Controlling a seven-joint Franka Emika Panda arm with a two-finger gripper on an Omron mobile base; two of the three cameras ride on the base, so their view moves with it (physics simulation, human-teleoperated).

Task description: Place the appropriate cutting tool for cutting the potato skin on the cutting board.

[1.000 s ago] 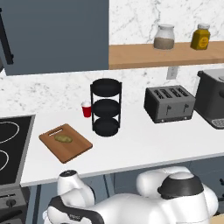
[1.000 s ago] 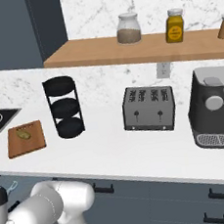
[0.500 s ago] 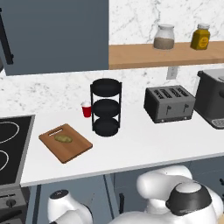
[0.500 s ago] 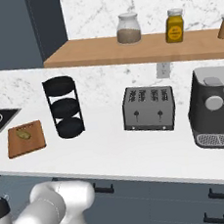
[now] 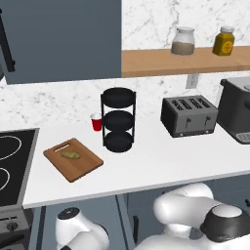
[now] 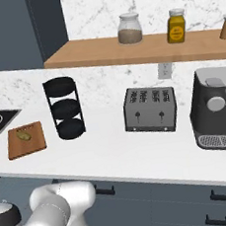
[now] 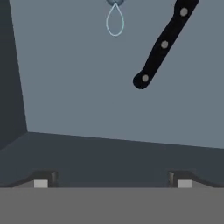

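hand cam: my gripper [image 7: 112,183] is spread wide, nothing held. peeler [image 7: 115,19] lies on a grey drawer floor [image 7: 78,87] ahead, loop toward me; black knife handle [image 7: 162,46] beside it, apart. potato [image 5: 71,155] sits on cutting board [image 5: 83,166] on the counter [image 5: 161,161].

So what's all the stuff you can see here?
Cutting board: one, brown, counter beside stove.
Potato: one, yellowish, on board.
Tiered rack: one, black, mid-counter.
Cup: one, red, left of rack.
Toaster: one, grey, right of rack.
Coffee machine: one, dark, far right.
Jars: two, brown-filled and yellow, shelf.
Peeler: one, pale blue, hand view top.
Knife: one, black handle, beside peeler.
Hand: open, empty.
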